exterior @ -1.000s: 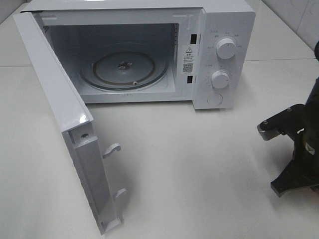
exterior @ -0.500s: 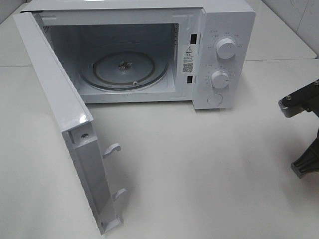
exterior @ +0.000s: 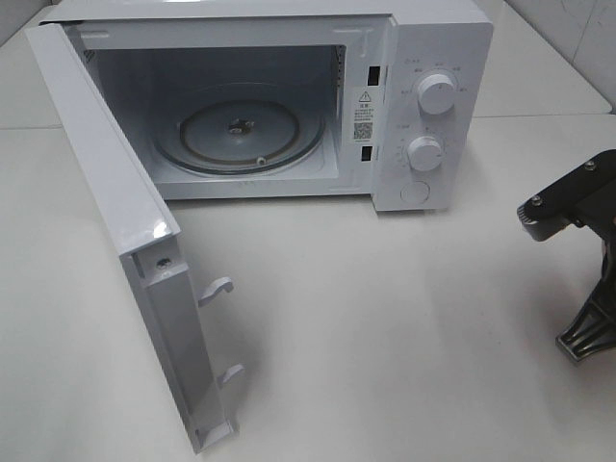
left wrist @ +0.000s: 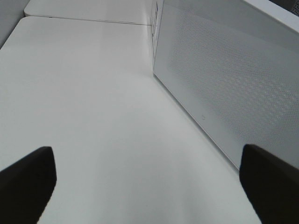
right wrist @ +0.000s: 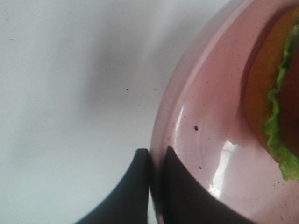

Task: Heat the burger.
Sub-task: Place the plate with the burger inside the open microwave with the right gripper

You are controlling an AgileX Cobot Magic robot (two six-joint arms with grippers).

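While my right claw point(right wrist: 155, 153) is pinched shut on the rim of the pink plate point(right wrist: 205, 135), 1 finger on each face of it, the burger point(right wrist: 261, 88) sits on that plate, only the bun's edge and a frill of lettuce showing from my right wrist. From the high camera, plate and burger lie out of frame past the right edge, where part of my right arm point(exterior: 577, 217) hangs over the table point(exterior: 385, 318). I judge this to be the carrying step: the microwave point(exterior: 438, 48) stands ready, its door point(exterior: 96, 164) swung wide and the glass turntable point(exterior: 241, 135) bare. The next move calls for keeping the plate level, since a 1-sided rim grip lets it tip, then crossing to the cavity, sliding in low and setting the plate centred on the turntable before letting go. My left claw point(left wrist: 148, 170) is spread wide and empty beside the door's outer face, well placed, I think, to push it closed afterwards.
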